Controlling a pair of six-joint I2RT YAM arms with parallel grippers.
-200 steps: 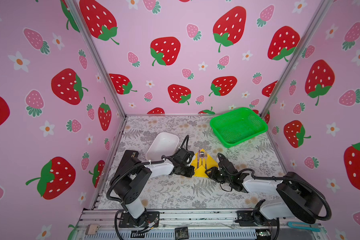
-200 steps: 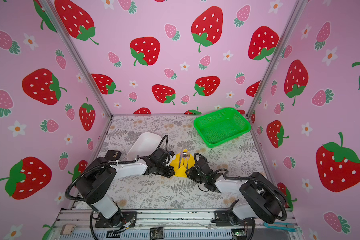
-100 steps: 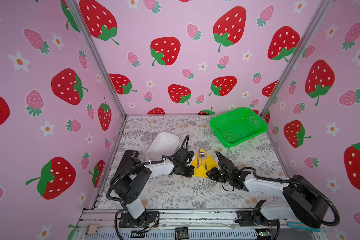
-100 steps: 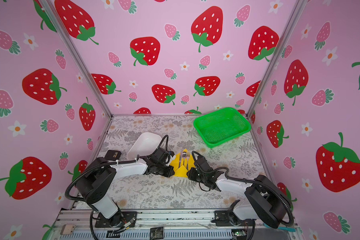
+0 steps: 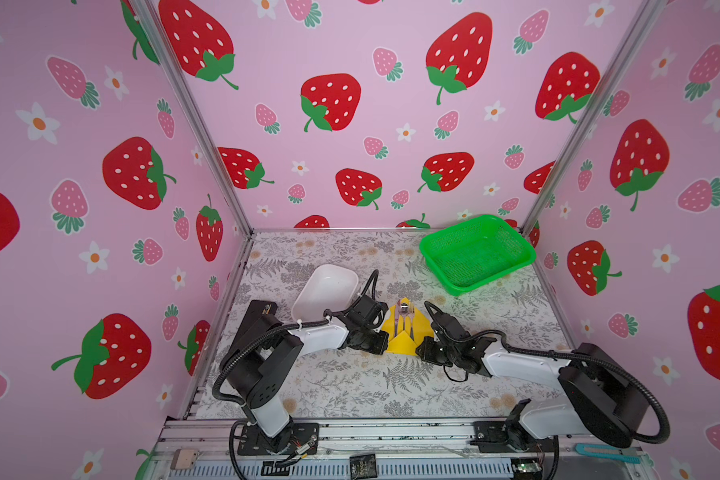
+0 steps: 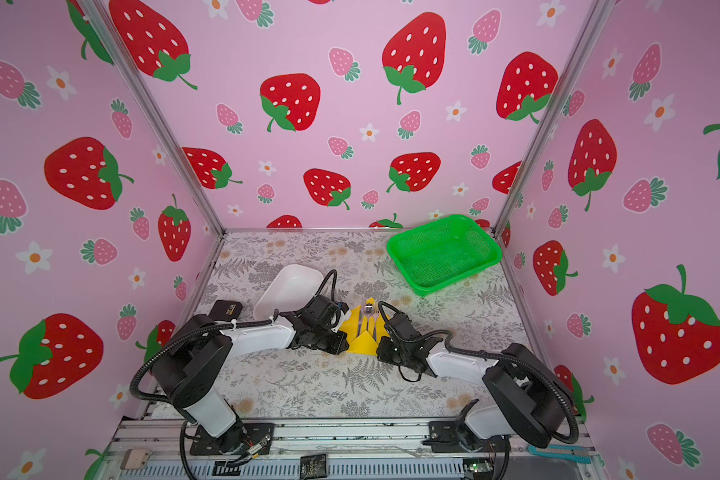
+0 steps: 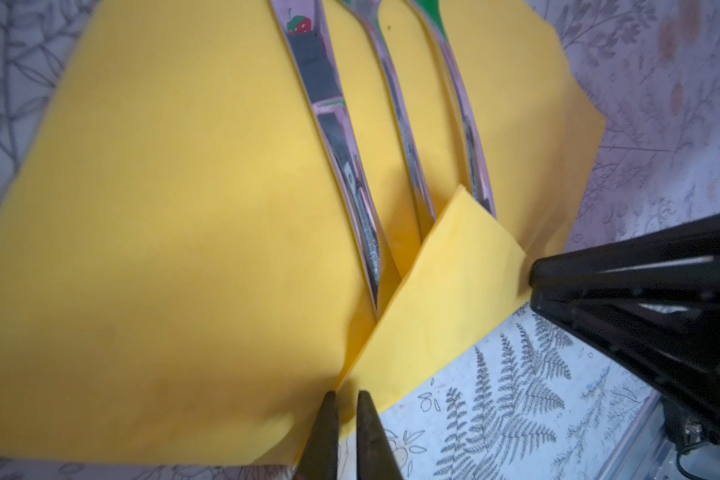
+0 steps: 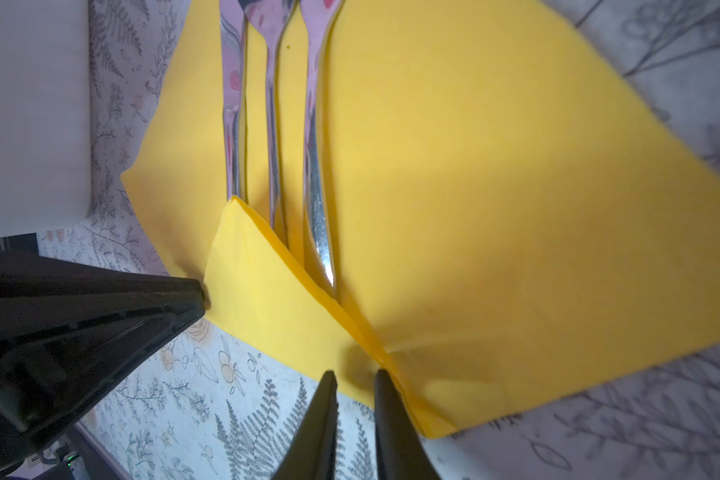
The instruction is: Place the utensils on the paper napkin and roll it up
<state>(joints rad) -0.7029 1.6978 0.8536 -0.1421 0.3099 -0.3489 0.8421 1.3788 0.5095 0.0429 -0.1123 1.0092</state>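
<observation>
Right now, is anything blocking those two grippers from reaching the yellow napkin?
Nothing visible does. The left gripper and right gripper both sit right at the paper napkin's folded near edge, with the utensils lying on it farther in.

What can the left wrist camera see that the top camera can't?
Only the left wrist view: the left end effector, tips nearly together, at the fold's crease. Only a top view: the white dish and the utensils' spoon and fork heads. Both: three utensils on the yellow paper napkin, one corner folded over their handles.
</observation>
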